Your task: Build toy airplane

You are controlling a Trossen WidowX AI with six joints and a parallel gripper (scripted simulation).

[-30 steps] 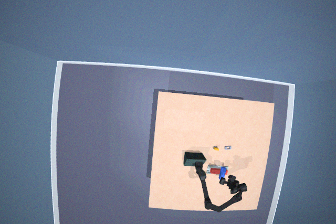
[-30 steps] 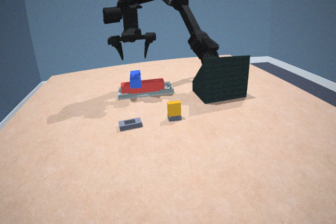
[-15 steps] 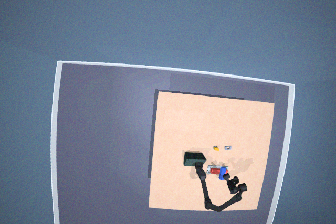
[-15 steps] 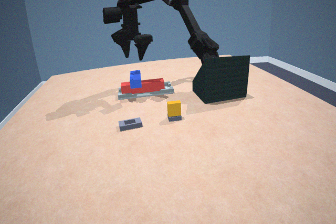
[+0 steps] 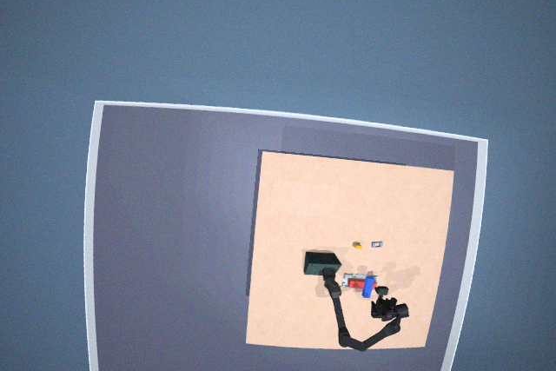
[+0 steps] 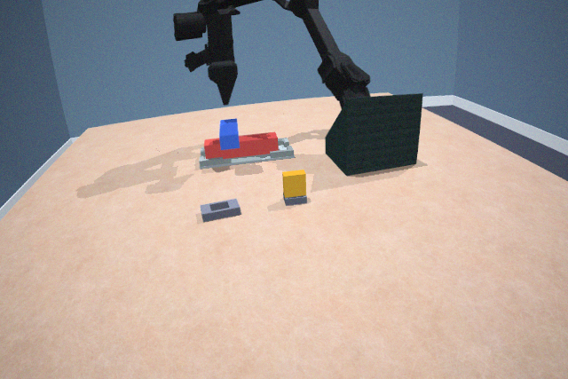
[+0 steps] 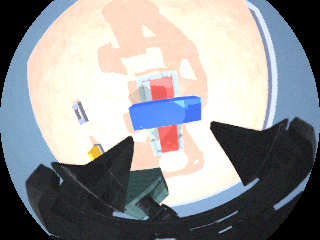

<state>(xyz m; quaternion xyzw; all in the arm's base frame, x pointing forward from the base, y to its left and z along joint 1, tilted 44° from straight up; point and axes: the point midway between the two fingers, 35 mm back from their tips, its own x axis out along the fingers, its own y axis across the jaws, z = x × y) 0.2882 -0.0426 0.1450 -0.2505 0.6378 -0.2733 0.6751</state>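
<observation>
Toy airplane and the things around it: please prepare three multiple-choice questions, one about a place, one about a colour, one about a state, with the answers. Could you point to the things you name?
1. Where is the blue wing?
A) In a grey holder
B) Across the top of the fuselage
C) On the dark green block

2. Which colour is the fuselage?
A) Yellow
B) Grey
C) Red

3. What is the state of the gripper?
A) Open, with nothing held
B) Shut on the wing
C) Shut on the tail fin

1: B, the blue wing [image 5: 367, 287] [image 6: 229, 134] [image 7: 166, 113] lies crosswise over the fuselage [image 5: 355, 282] [image 6: 256, 144] [image 7: 168, 139].
2: C, its sides show red in the exterior view.
3: A, the wrist view shows the fingers of the gripper [image 6: 225, 103] [image 7: 172, 132] wide apart, nothing between them.
</observation>
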